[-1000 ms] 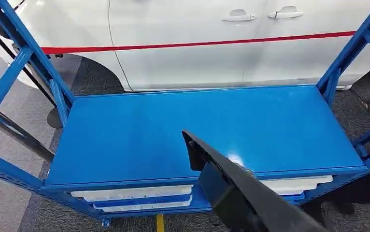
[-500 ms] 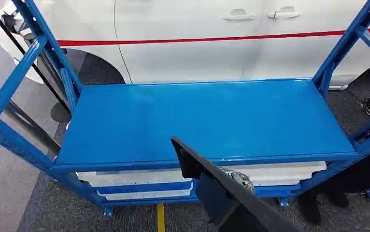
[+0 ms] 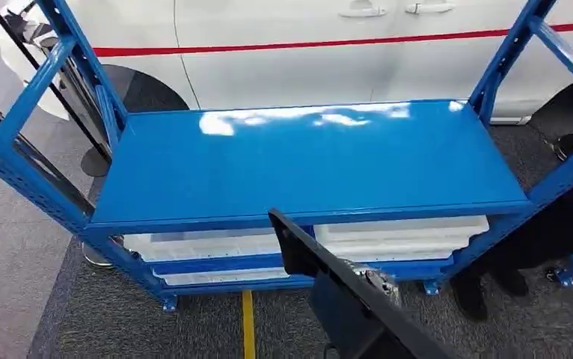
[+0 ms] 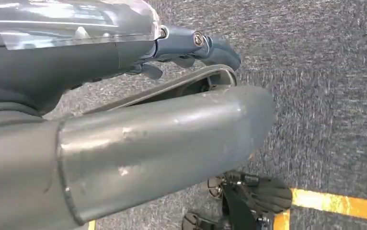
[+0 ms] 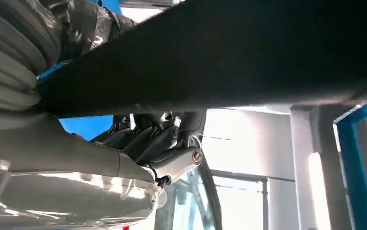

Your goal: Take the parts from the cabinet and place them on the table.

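A long black part slants up from the lower right of the head view, its end just in front of the blue rack's front edge. My right hand grips it from below, with a bit of silver showing beside the part. In the right wrist view the black part runs across the hand, and the right hand's fingers curl against its underside. My left hand hangs over grey carpet with nothing in it, its thumb apart from the darker fingers.
The rack's top shelf is bare and glossy. White trays lie on the shelf below. A white car stands behind the rack. Blue uprights frame both ends. A yellow floor line runs toward me. Dark legs and shoes stand at the right end.
The whole picture has shifted, so the camera has moved: the rack now sits higher and more carpet shows in front. The black part stays in my right hand.
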Robot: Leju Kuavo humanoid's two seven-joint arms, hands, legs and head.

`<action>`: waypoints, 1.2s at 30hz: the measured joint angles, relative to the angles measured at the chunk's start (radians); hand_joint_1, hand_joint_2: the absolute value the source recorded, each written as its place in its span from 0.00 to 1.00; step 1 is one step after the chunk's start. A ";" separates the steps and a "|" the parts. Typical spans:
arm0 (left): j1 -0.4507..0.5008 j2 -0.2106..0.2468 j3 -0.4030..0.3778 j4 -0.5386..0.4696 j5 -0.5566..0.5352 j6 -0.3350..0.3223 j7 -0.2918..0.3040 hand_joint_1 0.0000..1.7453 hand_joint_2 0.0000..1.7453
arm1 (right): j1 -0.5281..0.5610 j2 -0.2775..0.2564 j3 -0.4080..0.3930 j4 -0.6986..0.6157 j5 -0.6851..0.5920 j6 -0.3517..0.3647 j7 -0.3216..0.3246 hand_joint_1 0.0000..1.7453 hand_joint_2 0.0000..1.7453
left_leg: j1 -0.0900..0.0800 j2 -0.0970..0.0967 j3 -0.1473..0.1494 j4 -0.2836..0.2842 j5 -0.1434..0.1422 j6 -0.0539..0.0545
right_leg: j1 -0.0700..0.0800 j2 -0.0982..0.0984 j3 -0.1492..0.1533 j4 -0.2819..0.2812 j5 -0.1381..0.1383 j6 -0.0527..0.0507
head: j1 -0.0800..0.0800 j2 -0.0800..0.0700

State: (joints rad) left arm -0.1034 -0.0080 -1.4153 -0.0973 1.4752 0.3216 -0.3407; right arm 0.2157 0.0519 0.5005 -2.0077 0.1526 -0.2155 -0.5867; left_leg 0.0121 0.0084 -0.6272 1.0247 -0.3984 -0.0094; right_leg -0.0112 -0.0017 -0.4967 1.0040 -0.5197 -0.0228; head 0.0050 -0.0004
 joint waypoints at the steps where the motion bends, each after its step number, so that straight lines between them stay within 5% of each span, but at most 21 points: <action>1: 0.001 0.000 0.000 0.000 0.000 0.000 -0.003 0.00 0.00 | 0.002 0.000 0.000 -0.002 -0.001 0.000 -0.004 1.00 1.00 | 0.002 -0.001 -0.013 0.028 -0.052 -0.005 | 0.001 -0.004 -0.013 0.000 0.011 -0.008 | 0.000 0.000; 4: 0.002 -0.001 -0.001 0.000 0.000 0.000 -0.005 0.00 0.00 | 0.013 0.000 0.000 -0.003 -0.005 0.000 -0.011 1.00 1.00 | 0.004 -0.001 -0.063 0.219 -0.222 -0.016 | 0.003 -0.005 -0.056 0.002 0.046 -0.017 | 0.000 0.000; 5: 0.001 -0.001 -0.001 0.000 0.000 0.000 -0.006 0.00 0.00 | 0.014 0.000 0.000 -0.003 -0.005 0.000 -0.011 1.00 1.00 | 0.003 -0.001 -0.069 0.259 -0.238 -0.018 | 0.005 -0.005 -0.067 0.003 0.054 -0.018 | 0.000 0.000; 11: 0.001 -0.001 -0.001 0.000 0.000 0.000 -0.006 0.00 0.00 | 0.015 0.000 0.000 -0.003 -0.006 0.000 -0.011 1.00 1.00 | 0.003 -0.001 -0.070 0.273 -0.240 -0.018 | 0.005 -0.005 -0.071 0.003 0.057 -0.018 | 0.000 0.000; 13: 0.001 0.000 -0.002 0.000 0.000 0.000 -0.007 0.00 0.00 | 0.019 -0.001 0.000 -0.003 -0.008 0.000 -0.011 1.00 1.00 | 0.003 -0.002 -0.002 0.262 -0.152 -0.012 | 0.009 -0.005 -0.120 0.014 0.088 -0.015 | 0.000 0.000; 14: -0.008 0.002 -0.002 0.000 0.000 0.000 -0.007 0.00 0.00 | 0.023 -0.001 -0.003 -0.006 -0.010 -0.007 -0.013 1.00 1.00 | -0.013 -0.003 0.205 -0.052 -0.166 0.017 | 0.010 -0.011 -0.165 0.029 0.138 0.010 | 0.000 0.000; 16: -0.002 0.000 -0.002 0.000 0.000 0.000 -0.007 0.00 0.00 | 0.028 -0.002 -0.003 -0.006 -0.010 -0.011 -0.013 1.00 1.00 | -0.010 -0.002 0.193 -0.057 -0.142 0.032 | 0.013 -0.010 -0.169 0.020 0.160 0.023 | 0.001 0.000; 17: -0.004 0.000 -0.002 0.000 0.000 -0.001 -0.008 0.00 0.00 | 0.033 -0.003 -0.004 -0.006 -0.011 -0.017 -0.013 1.00 1.00 | -0.005 0.007 0.184 -0.059 -0.129 0.037 | 0.006 -0.004 -0.175 0.033 0.134 0.027 | 0.000 0.000; 19: -0.001 -0.001 -0.002 0.000 0.000 -0.003 -0.009 0.00 0.00 | 0.045 -0.010 -0.006 -0.005 -0.012 -0.027 -0.013 1.00 1.00 | -0.006 0.009 0.152 -0.058 -0.106 0.054 | 0.004 -0.002 -0.202 0.132 -0.004 0.035 | 0.000 0.000; 21: -0.001 0.000 -0.002 0.000 0.000 -0.003 -0.008 0.00 0.00 | 0.053 -0.015 -0.007 0.000 -0.014 -0.030 -0.016 1.00 1.00 | -0.008 0.010 0.119 -0.054 -0.081 0.055 | 0.001 -0.002 -0.223 0.268 -0.087 0.042 | 0.000 0.000; 22: -0.001 0.000 -0.002 0.000 0.000 -0.003 -0.008 0.00 0.00 | 0.056 -0.018 -0.008 0.001 -0.019 -0.031 -0.019 1.00 1.00 | -0.008 0.011 0.104 -0.049 -0.069 0.054 | -0.001 -0.002 -0.222 0.312 -0.081 0.045 | 0.000 0.000; 23: -0.001 0.000 -0.002 0.000 0.001 -0.003 -0.007 0.00 0.00 | 0.061 -0.021 -0.010 0.002 -0.024 -0.035 -0.023 1.00 1.00 | -0.009 0.011 0.083 -0.042 -0.059 0.052 | -0.003 -0.002 -0.206 0.321 -0.046 0.046 | 0.000 0.000; 25: 0.000 0.000 -0.002 0.000 0.001 -0.003 -0.007 0.00 0.00 | 0.071 -0.024 -0.014 0.003 -0.033 -0.040 -0.029 1.00 1.00 | -0.008 0.010 0.037 -0.019 -0.043 0.045 | -0.004 -0.003 -0.109 0.222 0.035 0.043 | 0.001 0.000; 26: -0.001 0.000 -0.002 0.000 0.001 -0.003 -0.006 0.00 0.00 | 0.073 -0.026 -0.016 0.003 -0.036 -0.041 -0.031 1.00 1.00 | -0.008 0.009 0.022 -0.008 -0.037 0.042 | -0.004 -0.002 -0.042 0.137 0.030 0.039 | 0.000 0.000; 27: -0.001 0.000 -0.002 0.000 0.001 -0.003 -0.006 0.00 0.00 | 0.072 -0.026 -0.018 0.002 -0.039 -0.042 -0.031 1.00 1.00 | -0.012 0.008 0.011 0.000 -0.032 0.036 | 0.000 -0.002 0.010 0.049 -0.024 0.033 | 0.000 0.000; 28: -0.001 -0.001 -0.002 0.000 0.001 -0.003 -0.006 0.00 0.00 | 0.075 -0.026 -0.019 0.002 -0.039 -0.042 -0.033 1.00 1.00 | -0.011 0.008 0.009 0.005 -0.028 0.030 | 0.003 0.000 0.028 0.009 -0.040 0.027 | -0.001 0.000; 31: 0.000 0.000 -0.002 0.000 0.001 -0.004 -0.012 0.00 0.00 | 0.086 -0.026 -0.023 -0.001 -0.041 -0.043 -0.037 1.00 1.00 | -0.009 0.007 0.005 -0.005 0.002 0.007 | 0.008 -0.001 0.009 0.010 -0.016 0.005 | 0.001 0.000; 32: 0.003 0.000 -0.002 0.000 0.001 -0.004 -0.013 0.00 0.00 | 0.086 -0.026 -0.024 -0.001 -0.043 -0.042 -0.038 1.00 1.00 | -0.003 0.005 0.000 0.007 -0.011 0.003 | 0.000 -0.007 0.000 0.002 -0.001 -0.005 | 0.001 0.000; 34: 0.006 -0.001 -0.002 0.000 0.001 -0.005 -0.016 0.00 0.00 | 0.088 -0.026 -0.026 -0.001 -0.048 -0.041 -0.039 1.00 1.00 | -0.001 0.000 -0.027 0.083 -0.132 -0.008 | 0.001 -0.008 -0.030 0.001 0.024 -0.019 | -0.001 0.000; 35: 0.005 -0.002 -0.002 0.000 0.001 -0.006 -0.016 0.00 0.00 | 0.091 -0.026 -0.027 -0.001 -0.052 -0.039 -0.040 1.00 1.00 | 0.001 0.000 -0.042 0.155 -0.199 -0.014 | 0.002 -0.008 -0.048 0.001 0.037 -0.020 | -0.001 0.000; 36: 0.004 -0.002 -0.002 0.000 0.001 -0.006 -0.017 0.00 0.00 | 0.093 -0.026 -0.028 -0.001 -0.060 -0.034 -0.040 1.00 1.00 | 0.001 0.000 -0.051 0.217 -0.235 -0.016 | 0.003 -0.002 -0.063 0.001 0.047 -0.018 | 0.000 0.000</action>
State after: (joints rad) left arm -0.0995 -0.0095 -1.4176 -0.0973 1.4759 0.3155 -0.3578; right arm 0.3085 0.0259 0.4723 -2.0085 0.0930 -0.2491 -0.6268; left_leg 0.0132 0.0086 -0.6786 1.2419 -0.6332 -0.0258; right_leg -0.0083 -0.0038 -0.5600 1.0054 -0.4730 -0.0407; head 0.0046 -0.0004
